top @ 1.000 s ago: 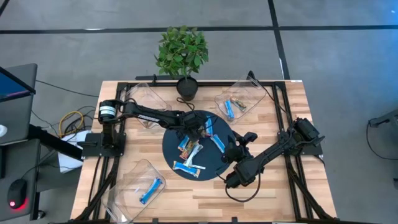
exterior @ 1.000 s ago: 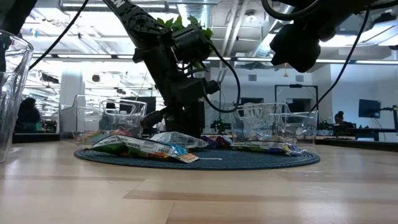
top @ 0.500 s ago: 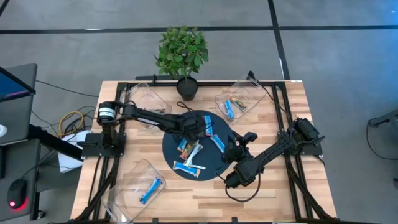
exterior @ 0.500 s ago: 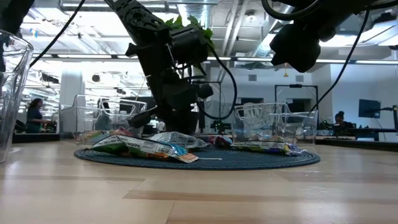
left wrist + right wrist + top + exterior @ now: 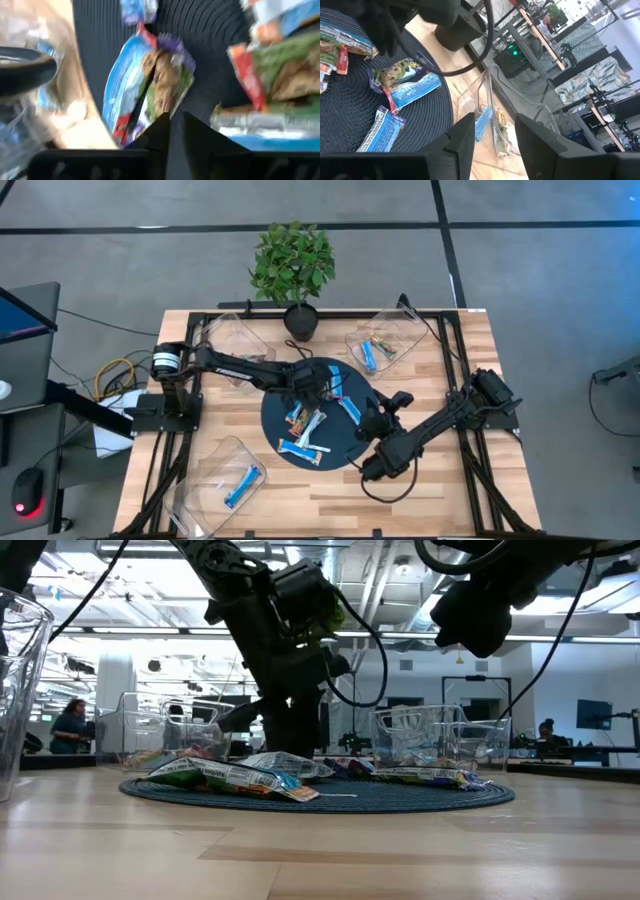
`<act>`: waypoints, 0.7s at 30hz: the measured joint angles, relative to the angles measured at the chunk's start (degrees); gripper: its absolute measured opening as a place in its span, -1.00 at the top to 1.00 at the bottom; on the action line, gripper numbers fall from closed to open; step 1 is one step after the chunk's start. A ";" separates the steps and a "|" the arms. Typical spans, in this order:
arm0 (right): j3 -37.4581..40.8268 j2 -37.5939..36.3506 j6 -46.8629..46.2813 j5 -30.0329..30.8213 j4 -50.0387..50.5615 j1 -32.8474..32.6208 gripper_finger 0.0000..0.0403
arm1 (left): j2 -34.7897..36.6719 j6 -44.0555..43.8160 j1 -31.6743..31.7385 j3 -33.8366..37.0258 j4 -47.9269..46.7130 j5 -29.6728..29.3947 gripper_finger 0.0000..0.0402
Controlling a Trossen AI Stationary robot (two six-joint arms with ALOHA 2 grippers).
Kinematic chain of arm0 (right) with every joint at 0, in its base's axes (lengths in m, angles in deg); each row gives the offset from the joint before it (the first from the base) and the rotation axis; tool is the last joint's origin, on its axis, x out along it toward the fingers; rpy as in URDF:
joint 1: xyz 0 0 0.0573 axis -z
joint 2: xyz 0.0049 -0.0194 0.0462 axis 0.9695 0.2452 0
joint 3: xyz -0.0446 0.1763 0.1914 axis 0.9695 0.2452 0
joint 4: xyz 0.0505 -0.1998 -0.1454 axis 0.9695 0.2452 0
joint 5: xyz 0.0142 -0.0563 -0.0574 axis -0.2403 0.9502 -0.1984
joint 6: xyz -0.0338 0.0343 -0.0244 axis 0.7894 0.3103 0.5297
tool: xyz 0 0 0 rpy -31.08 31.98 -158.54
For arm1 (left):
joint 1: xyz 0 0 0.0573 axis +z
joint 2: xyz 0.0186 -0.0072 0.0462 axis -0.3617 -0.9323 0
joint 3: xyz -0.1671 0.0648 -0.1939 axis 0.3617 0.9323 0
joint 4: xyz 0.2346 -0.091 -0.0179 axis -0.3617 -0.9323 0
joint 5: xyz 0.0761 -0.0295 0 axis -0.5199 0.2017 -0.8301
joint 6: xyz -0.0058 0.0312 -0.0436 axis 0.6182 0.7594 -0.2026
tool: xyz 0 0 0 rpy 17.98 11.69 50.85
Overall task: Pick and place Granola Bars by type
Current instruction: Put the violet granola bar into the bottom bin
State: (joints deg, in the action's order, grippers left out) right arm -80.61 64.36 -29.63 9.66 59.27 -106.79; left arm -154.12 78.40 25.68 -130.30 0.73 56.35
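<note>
Over dark mat [image 5: 310,450], left gripper [image 5: 318,387] reaches low.

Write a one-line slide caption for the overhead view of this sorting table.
Two robot arms reach over a round dark mat scattered with granola bars, clear bins at the table corners, a potted plant at the far edge.

Below my left end effector [image 5: 172,131], a dark navy ribbed mat [image 5: 210,60] carries Granola Bars [image 5: 150,85] in blue, white, green and red wrappers. The worktop [image 5: 450,480] is pale striped wood.
</note>
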 joint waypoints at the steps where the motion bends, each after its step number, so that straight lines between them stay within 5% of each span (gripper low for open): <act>1: 0.00 0.00 0.00 -0.07 0.00 0.00 0.34 | -0.16 0.20 0.05 0.00 -0.11 0.25 0.69; 11: 0.00 0.00 0.00 -0.12 -0.02 0.02 0.34 | -0.20 0.16 1.90 0.00 3.08 2.67 0.11; 21: 0.00 0.00 0.00 -0.10 -0.04 0.02 0.34 | -1.29 -0.68 4.17 -0.01 4.55 7.46 -0.06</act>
State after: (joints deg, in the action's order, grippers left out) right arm -80.61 64.36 -29.63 9.56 59.23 -106.77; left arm -155.41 77.72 29.85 -130.31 5.28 63.82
